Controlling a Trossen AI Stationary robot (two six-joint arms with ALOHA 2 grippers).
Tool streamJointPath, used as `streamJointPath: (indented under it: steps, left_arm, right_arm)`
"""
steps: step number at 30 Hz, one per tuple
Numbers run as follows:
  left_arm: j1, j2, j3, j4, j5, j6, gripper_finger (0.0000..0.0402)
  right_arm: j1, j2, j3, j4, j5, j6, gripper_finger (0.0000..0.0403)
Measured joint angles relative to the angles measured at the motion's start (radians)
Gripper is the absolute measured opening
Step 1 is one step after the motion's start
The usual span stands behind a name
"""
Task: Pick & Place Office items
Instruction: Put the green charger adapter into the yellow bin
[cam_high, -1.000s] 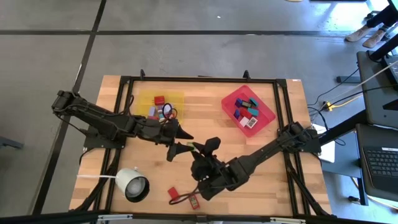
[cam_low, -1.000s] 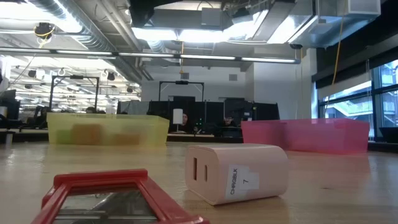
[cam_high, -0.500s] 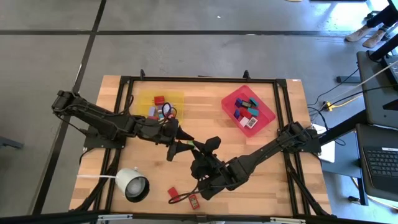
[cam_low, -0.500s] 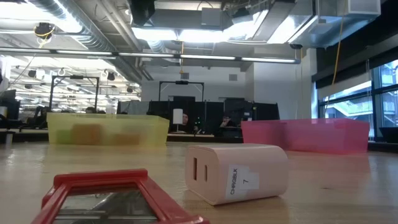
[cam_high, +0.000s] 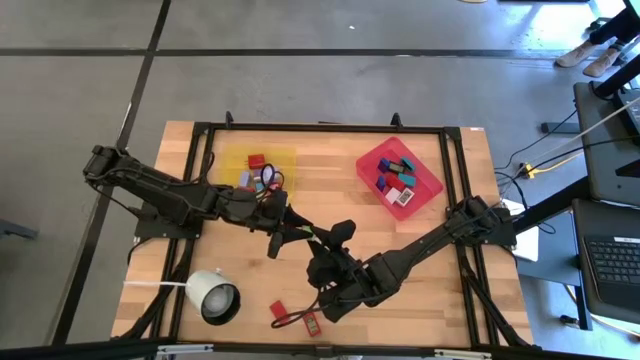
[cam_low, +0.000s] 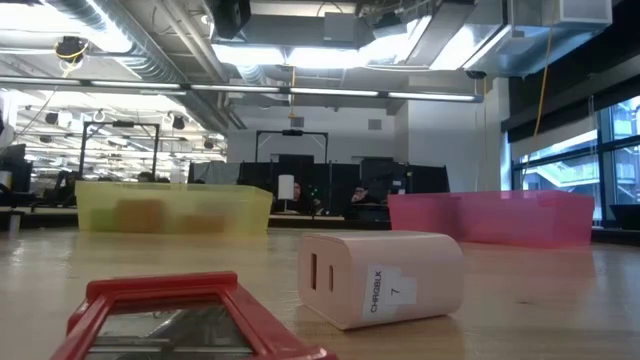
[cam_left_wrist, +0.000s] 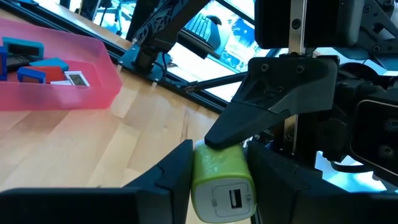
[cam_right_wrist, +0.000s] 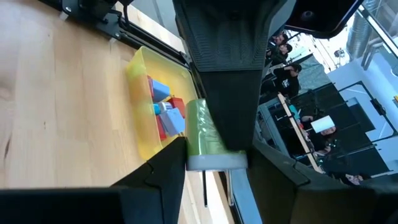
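Two trays (cam_high: 428, 182) hold small blocks (cam_high: 392, 184); both grippers' jaws clamp one green charger (cam_left_wrist: 219, 177).

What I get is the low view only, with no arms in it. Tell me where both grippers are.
Observer: They meet above mid-table. The left gripper is shut on a green charger.
Operator: Report the right one.
Observer: The right gripper is at that same charger, facing the left one.
Operator: Give me the trays' contents.
Observer: The yellow tray holds a few small blocks; the red tray holds more.
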Motion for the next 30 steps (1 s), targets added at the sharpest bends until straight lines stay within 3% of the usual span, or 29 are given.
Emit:
streamJointPath:
  steps: [7, 17, 19, 26, 30]
  left_arm:
    - [0.000, 0.000, 0.000, -0.002, 0.003, 0.006, 0.0133]
    - [0.009, 0.001, -0.002, 0.005, -0.018, 0.020, 0.0133]
    - [0.021, 0.000, -0.002, -0.003, -0.025, 0.021, 0.0133]
    - [0.100, 0.000, -0.002, -0.088, -0.026, 0.021, 0.0133]
    - [0.168, 0.000, -0.002, -0.188, -0.061, 0.022, 0.0133]
  right_arm:
    - [0.000, 0.000, 0.000, 0.000, -0.036, 0.031, 0.0172]
    - [-0.001, -0.030, 0.000, -0.024, -0.142, 0.181, 0.0273]
    - [0.000, -0.056, 0.000, -0.069, -0.169, 0.219, 0.0288]
    - [-0.025, -0.183, 0.000, -0.352, -0.416, 0.548, 0.0299]
    - [-0.021, -0.194, 0.000, -0.497, -0.434, 0.702, 0.0289]
